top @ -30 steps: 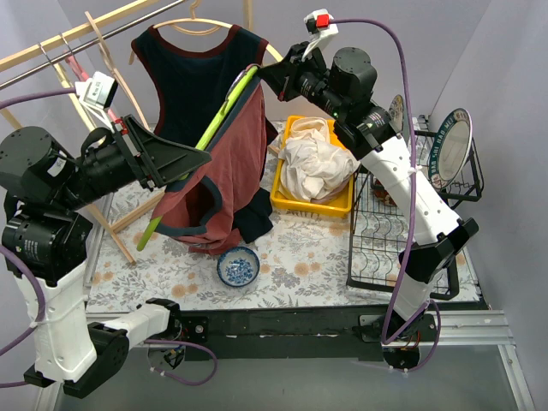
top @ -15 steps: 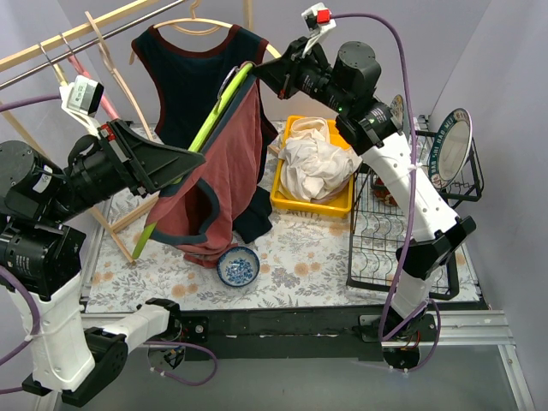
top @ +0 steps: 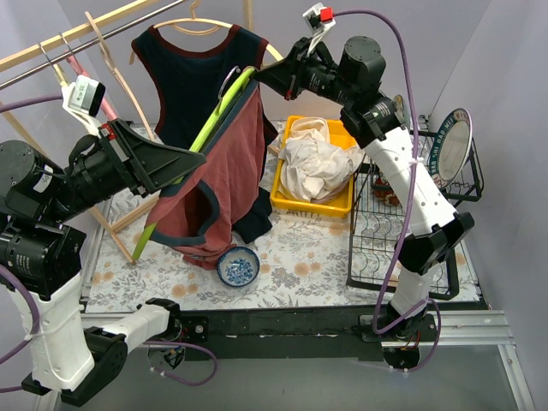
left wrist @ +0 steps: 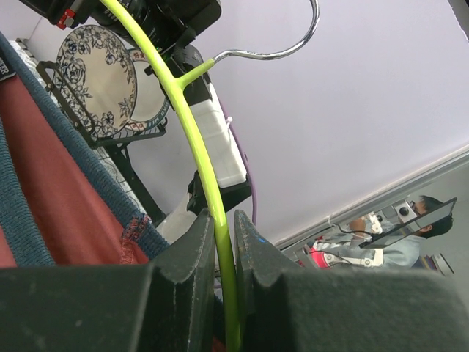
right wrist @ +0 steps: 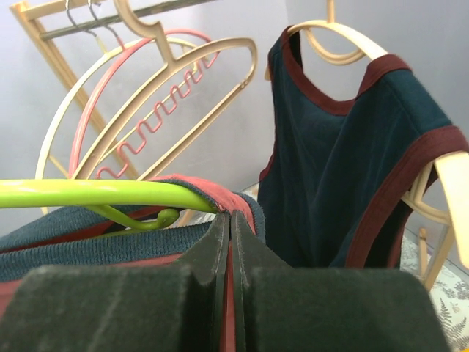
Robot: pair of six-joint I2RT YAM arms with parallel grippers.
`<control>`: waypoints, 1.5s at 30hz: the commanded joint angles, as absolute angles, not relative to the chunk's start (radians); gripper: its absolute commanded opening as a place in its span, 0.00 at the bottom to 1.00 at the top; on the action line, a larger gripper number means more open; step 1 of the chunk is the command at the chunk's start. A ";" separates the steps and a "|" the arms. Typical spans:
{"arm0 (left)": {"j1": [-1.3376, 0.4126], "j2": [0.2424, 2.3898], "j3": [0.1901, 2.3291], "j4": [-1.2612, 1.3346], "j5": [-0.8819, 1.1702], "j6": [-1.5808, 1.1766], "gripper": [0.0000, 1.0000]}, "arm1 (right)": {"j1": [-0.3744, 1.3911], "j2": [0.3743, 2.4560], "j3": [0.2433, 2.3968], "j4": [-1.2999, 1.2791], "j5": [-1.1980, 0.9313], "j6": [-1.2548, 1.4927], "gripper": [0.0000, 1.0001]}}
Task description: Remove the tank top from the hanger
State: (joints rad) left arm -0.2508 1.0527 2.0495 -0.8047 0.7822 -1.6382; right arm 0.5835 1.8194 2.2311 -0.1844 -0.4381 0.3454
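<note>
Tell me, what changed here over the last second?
The left arm swung back toward its own left, the right arm's wrist turned slightly, and the red tank top sagged a little lower. The left gripper stayed shut on the green hanger, the right gripper on the top. The bowl and yellow bin did not move.

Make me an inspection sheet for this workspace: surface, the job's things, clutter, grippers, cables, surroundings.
Surface: table under a flowered cloth.
Job's things: red tank top on the green hanger, both held above the table.
Clutter: blue bowl; yellow bin of white cloth; wire rack with plates; dark tank top on a wooden hanger behind.
Grippers: left gripper shut on the green hanger; right gripper shut on the red tank top's edge.
Cables: purple cable loops over the right arm.
Surroundings: plain walls; a person far off in the left wrist view.
</note>
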 commanded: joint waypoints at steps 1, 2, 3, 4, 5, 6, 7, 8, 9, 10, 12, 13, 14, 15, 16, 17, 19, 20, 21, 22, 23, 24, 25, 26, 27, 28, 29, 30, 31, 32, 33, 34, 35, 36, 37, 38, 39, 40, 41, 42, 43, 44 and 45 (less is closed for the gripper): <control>-0.282 0.951 2.117 -0.517 0.878 -1.545 0.00 | 0.523 1.904 2.215 -0.354 -0.495 0.328 0.01; -0.282 0.947 2.114 -0.523 0.871 -1.537 0.00 | 0.522 1.905 2.215 -0.356 -0.514 0.331 0.01; -0.284 0.945 2.115 -0.525 0.870 -1.525 0.00 | 0.523 1.904 2.207 -0.339 -0.538 0.339 0.01; -0.282 0.943 2.115 -0.532 0.858 -1.505 0.00 | 0.522 1.902 2.197 -0.324 -0.601 0.348 0.01; -0.284 0.936 2.109 -0.532 0.851 -1.494 0.00 | 0.517 1.895 2.178 -0.290 -0.635 0.389 0.01; -0.285 0.934 2.109 -0.532 0.847 -1.485 0.00 | 0.515 1.891 2.152 -0.275 -0.643 0.394 0.01; -0.288 0.936 2.118 -0.549 0.838 -1.470 0.00 | 0.515 1.890 2.149 -0.279 -0.637 0.387 0.01; -0.293 0.937 2.125 -0.557 0.825 -1.465 0.00 | 0.514 1.890 2.146 -0.282 -0.643 0.384 0.01; -0.299 0.937 2.134 -0.560 0.821 -1.462 0.00 | 0.511 1.890 2.138 -0.282 -0.653 0.391 0.01; -0.304 0.936 2.137 -0.560 0.815 -1.459 0.00 | 0.499 1.891 2.126 -0.255 -0.699 0.406 0.01; -0.316 0.927 2.146 -0.560 0.787 -1.451 0.00 | 0.492 1.893 2.118 -0.252 -0.709 0.417 0.01; -0.322 0.928 2.151 -0.560 0.782 -1.448 0.00 | 0.486 1.893 2.118 -0.264 -0.694 0.414 0.01; -0.331 0.930 2.158 -0.561 0.776 -1.450 0.00 | 0.485 1.893 2.117 -0.262 -0.690 0.416 0.01; -0.348 0.934 2.172 -0.569 0.764 -1.450 0.00 | 0.480 1.891 2.112 -0.256 -0.687 0.428 0.01; -0.354 0.934 2.174 -0.571 0.761 -1.451 0.00 | 0.471 1.890 2.103 -0.232 -0.686 0.443 0.01; -0.362 0.933 2.174 -0.566 0.755 -1.451 0.00 | 0.466 1.888 2.097 -0.219 -0.680 0.462 0.01; -0.376 0.927 2.178 -0.558 0.736 -1.447 0.00 | 0.453 1.887 2.083 -0.186 -0.680 0.514 0.01; -0.379 0.922 2.178 -0.558 0.727 -1.442 0.00 | 0.449 1.887 2.079 -0.160 -0.681 0.528 0.01; -0.386 0.919 2.178 -0.554 0.720 -1.439 0.00 | 0.446 1.887 2.077 -0.146 -0.683 0.544 0.01; -0.391 0.916 2.180 -0.551 0.716 -1.436 0.00 | 0.443 1.890 2.075 -0.143 -0.681 0.566 0.01; -0.396 0.910 2.180 -0.548 0.712 -1.433 0.00 | 0.439 1.891 2.075 -0.118 -0.686 0.581 0.01; -0.396 0.908 2.180 -0.543 0.713 -1.431 0.00 | 0.439 1.894 2.071 -0.097 -0.699 0.598 0.01; -0.399 0.908 2.180 -0.546 0.716 -1.430 0.00 | 0.431 1.896 2.060 -0.065 -0.740 0.626 0.01; -0.400 0.911 2.187 -0.554 0.712 -1.427 0.00 | 0.428 1.894 2.037 -0.028 -0.756 0.688 0.01; -0.400 0.911 2.187 -0.566 0.710 -1.422 0.00 | 0.428 1.894 2.028 0.029 -0.767 0.708 0.01; -0.402 0.911 2.186 -0.569 0.701 -1.411 0.00 | 0.428 1.894 2.022 0.052 -0.788 0.733 0.01; -0.402 0.907 2.181 -0.572 0.696 -1.405 0.00 | 0.429 1.894 2.020 0.058 -0.793 0.745 0.01; -0.405 0.905 2.175 -0.574 0.693 -1.398 0.00 | 0.430 1.891 2.007 0.102 -0.801 0.762 0.01; -0.403 0.902 2.166 -0.572 0.683 -1.375 0.00 | 0.434 1.876 1.976 0.159 -0.836 0.796 0.01; -0.405 0.896 2.155 -0.569 0.661 -1.365 0.00 | 0.434 1.867 1.942 0.225 -0.856 0.837 0.01; -0.403 0.875 2.113 -0.543 0.655 -1.358 0.00 | 0.434 1.861 1.872 0.320 -0.876 0.964 0.01; -0.403 0.862 2.086 -0.519 0.653 -1.351 0.00 | 0.434 1.859 1.856 0.448 -0.911 1.012 0.01; -0.403 0.850 2.060 -0.500 0.637 -1.348 0.00 | 0.437 1.862 1.849 0.500 -0.926 1.055 0.01; -0.406 0.842 2.037 -0.473 0.634 -1.345 0.00 | 0.439 1.867 1.844 0.532 -0.939 1.093 0.01; -0.408 0.847 2.045 -0.476 0.634 -1.339 0.00 | 0.440 1.868 1.864 0.476 -0.937 1.066 0.01; -0.411 0.863 2.065 -0.492 0.623 -1.325 0.00 | 0.440 1.868 1.880 0.419 -0.927 1.027 0.01; -0.416 0.877 2.091 -0.532 0.606 -1.319 0.00 | 0.442 1.867 1.884 0.394 -0.917 0.996 0.01; -0.417 0.899 2.126 -0.538 0.606 -1.316 0.00 | 0.439 1.865 1.869 0.394 -0.914 1.002 0.01; -0.417 0.899 2.120 -0.528 0.610 -1.327 0.00 | 0.437 1.867 1.864 0.414 -0.916 1.009 0.01; -0.417 0.896 2.100 -0.482 0.635 -1.339 0.00 | 0.440 1.870 1.861 0.425 -0.919 1.018 0.01; -0.419 0.882 2.061 -0.457 0.643 -1.351 0.00 | 0.446 1.876 1.856 0.433 -0.925 1.034 0.01; -0.417 0.881 2.036 -0.431 0.661 -1.365 0.00 | 0.448 1.881 1.858 0.457 -0.927 1.052 0.01; -0.419 0.877 2.023 -0.393 0.708 -1.387 0.00 | 0.451 1.890 1.861 0.484 -0.937 1.078 0.01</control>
State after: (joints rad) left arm -0.4053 0.9501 2.0014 -0.8989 0.6052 -1.4559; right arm 0.4694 1.8317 1.8900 0.4862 -0.9146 1.0302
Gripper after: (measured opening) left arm 0.101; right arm 0.028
